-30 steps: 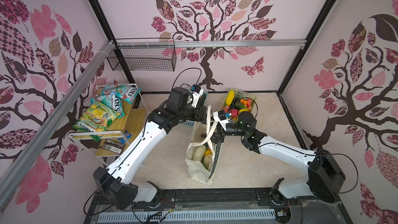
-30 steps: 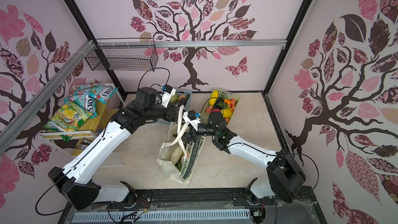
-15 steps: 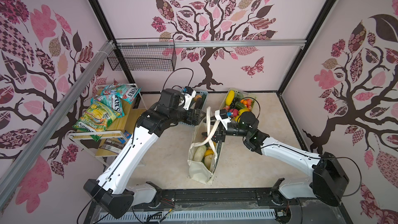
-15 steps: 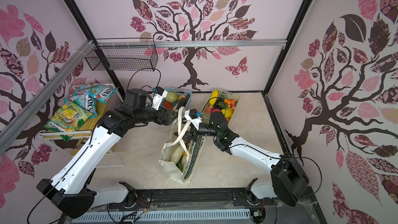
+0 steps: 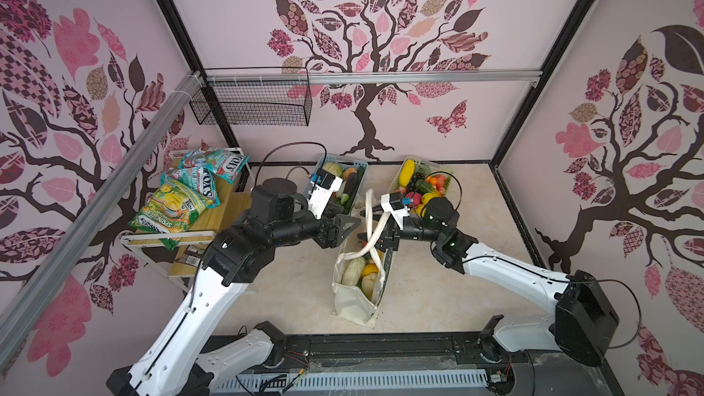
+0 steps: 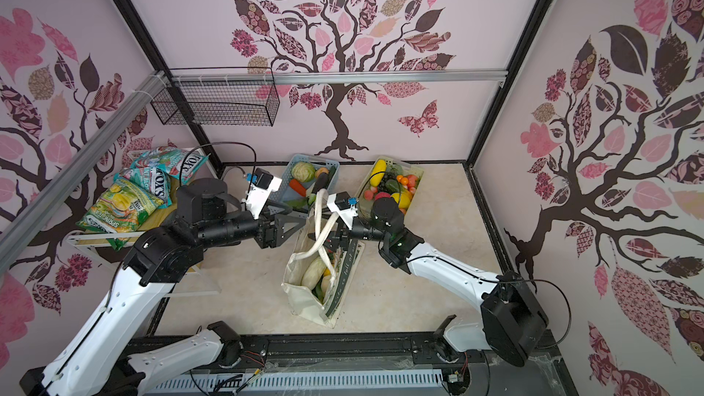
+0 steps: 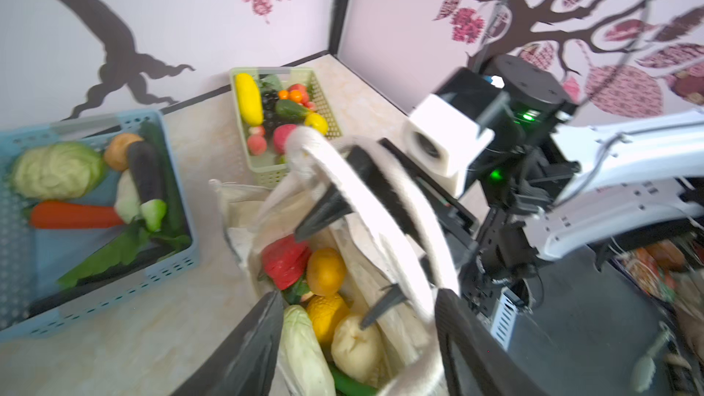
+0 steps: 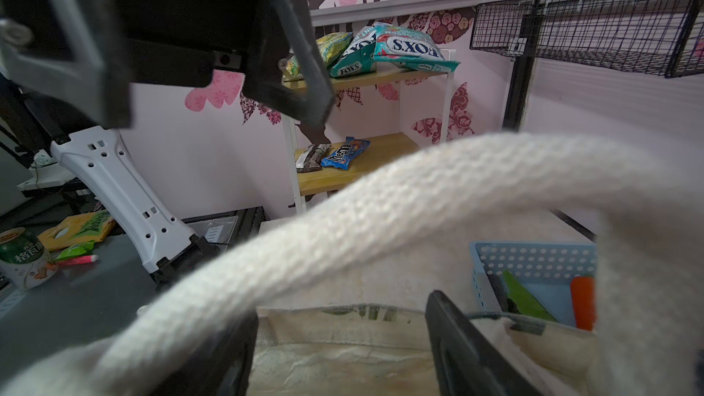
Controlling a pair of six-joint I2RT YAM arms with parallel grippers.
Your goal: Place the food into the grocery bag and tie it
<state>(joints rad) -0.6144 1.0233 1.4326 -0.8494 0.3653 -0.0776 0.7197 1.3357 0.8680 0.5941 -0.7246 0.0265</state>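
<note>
The grocery bag (image 5: 354, 310) (image 6: 304, 299) stands open on the table between my arms, with food (image 5: 354, 272) (image 7: 324, 272) inside: a pale cabbage, yellow and orange fruit, a red pepper. Its cream straps (image 5: 377, 228) (image 8: 381, 203) rise from the mouth and drape over my right gripper (image 5: 371, 224) (image 8: 343, 318), which is open above the bag's far end. My left gripper (image 5: 350, 224) (image 7: 358, 295) is open just left of the straps, jaws wide over the bag's mouth, one strap running past its finger. More food lies in both baskets.
A light blue basket (image 5: 361, 169) (image 7: 183, 192) and a pale green basket (image 5: 445, 173) (image 7: 327, 116) stand behind the bag by the back wall. A wooden shelf with snack packets (image 5: 183, 200) is at the left, a wire basket (image 5: 251, 104) hangs above.
My left arm drew back to the left, then came up and forward beside the straps, its jaws widening and then narrowing a little. The right gripper stayed under the straps.
</note>
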